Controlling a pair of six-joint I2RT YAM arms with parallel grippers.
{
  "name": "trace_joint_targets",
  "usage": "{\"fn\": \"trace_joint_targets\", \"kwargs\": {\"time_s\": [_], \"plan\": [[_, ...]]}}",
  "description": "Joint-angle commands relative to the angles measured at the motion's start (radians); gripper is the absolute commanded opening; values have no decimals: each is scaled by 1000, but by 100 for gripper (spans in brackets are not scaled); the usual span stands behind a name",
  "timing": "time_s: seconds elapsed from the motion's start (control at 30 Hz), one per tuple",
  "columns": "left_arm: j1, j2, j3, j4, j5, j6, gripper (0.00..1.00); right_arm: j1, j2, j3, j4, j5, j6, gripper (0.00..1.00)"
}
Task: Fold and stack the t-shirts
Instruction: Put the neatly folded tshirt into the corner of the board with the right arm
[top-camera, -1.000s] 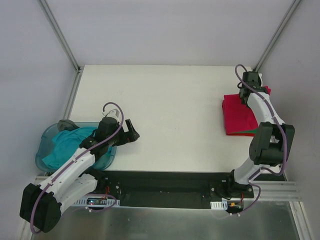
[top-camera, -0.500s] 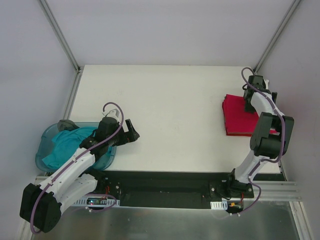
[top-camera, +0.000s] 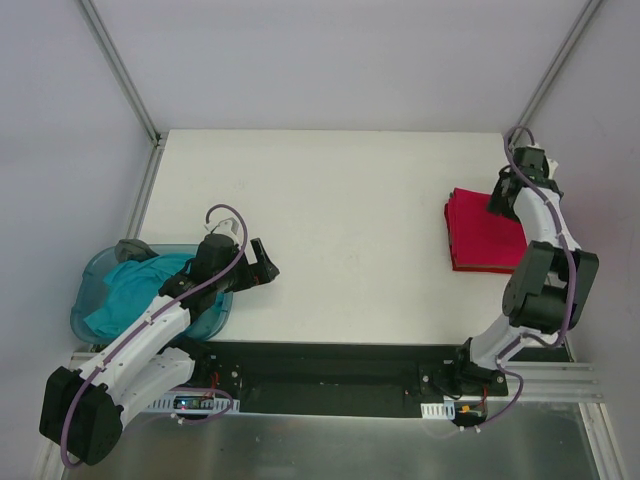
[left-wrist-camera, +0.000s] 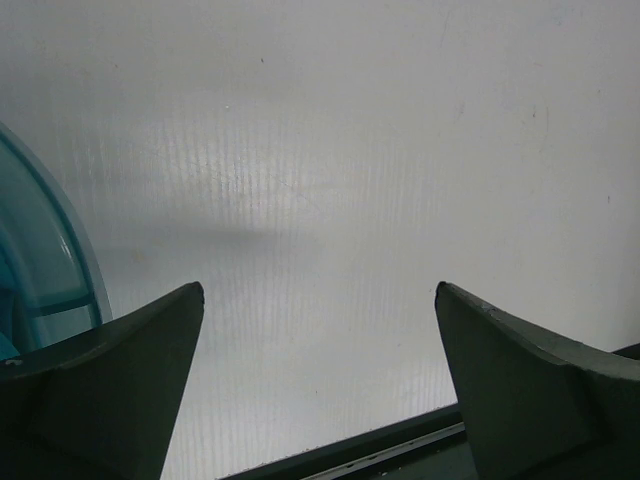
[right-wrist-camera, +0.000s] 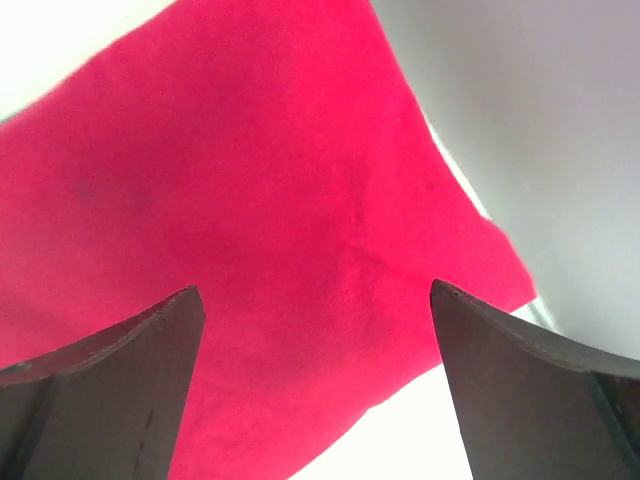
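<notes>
A folded stack of crimson t-shirts (top-camera: 478, 235) lies flat at the right side of the table, and its top red cloth (right-wrist-camera: 250, 170) fills the right wrist view. My right gripper (top-camera: 498, 200) (right-wrist-camera: 315, 300) hangs open just above the stack's far right corner, nothing between its fingers (right-wrist-camera: 120, 380). A teal t-shirt (top-camera: 125, 290) lies crumpled in the blue tub (top-camera: 88, 270) at the left. My left gripper (top-camera: 264, 264) (left-wrist-camera: 320, 295) stands open over bare table just right of the tub, holding nothing.
A grey lump of cloth (top-camera: 130, 247) sits on the tub's far rim. The tub's curved edge (left-wrist-camera: 55, 260) shows at the left of the left wrist view. The enclosure wall and frame post (top-camera: 545, 90) stand close behind the right arm.
My right gripper opened, let go of the red shirt and dipped slightly. The shirt now lies flat on the stack. The left arm has not moved.
</notes>
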Motion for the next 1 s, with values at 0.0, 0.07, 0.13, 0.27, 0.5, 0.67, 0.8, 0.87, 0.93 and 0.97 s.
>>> {"fn": "trace_joint_targets", "kwargs": {"time_s": [0.0, 0.07, 0.13, 0.27, 0.5, 0.67, 0.8, 0.87, 0.93, 0.97], "plan": [[0, -1, 19, -24, -9, 27, 99, -75, -144, -72, 37, -275, 184, 96], [0, -1, 18, -24, -3, 27, 99, -107, -155, -100, 62, -314, 198, 96], [0, -1, 18, -24, -3, 25, 99, -135, -147, -114, 68, -340, 198, 96], [0, -1, 18, -24, -4, 24, 99, -201, -110, -149, 81, -383, 229, 96], [0, -3, 19, -24, 11, 24, 99, -287, -9, -189, 134, -436, 263, 96], [0, -11, 18, -24, 11, 24, 99, -308, 4, -204, 179, -547, 257, 96], [0, -12, 22, -24, 23, 22, 99, -305, -75, -206, 180, -585, 250, 96], [-2, -17, 30, -24, 33, 24, 99, -289, -148, -208, 165, -567, 243, 96], [0, -23, 39, -24, 45, 24, 99, -250, -220, -201, 131, -530, 215, 96], [0, -29, 44, -24, 51, 22, 99, -226, -258, -194, 99, -510, 200, 96]]}}
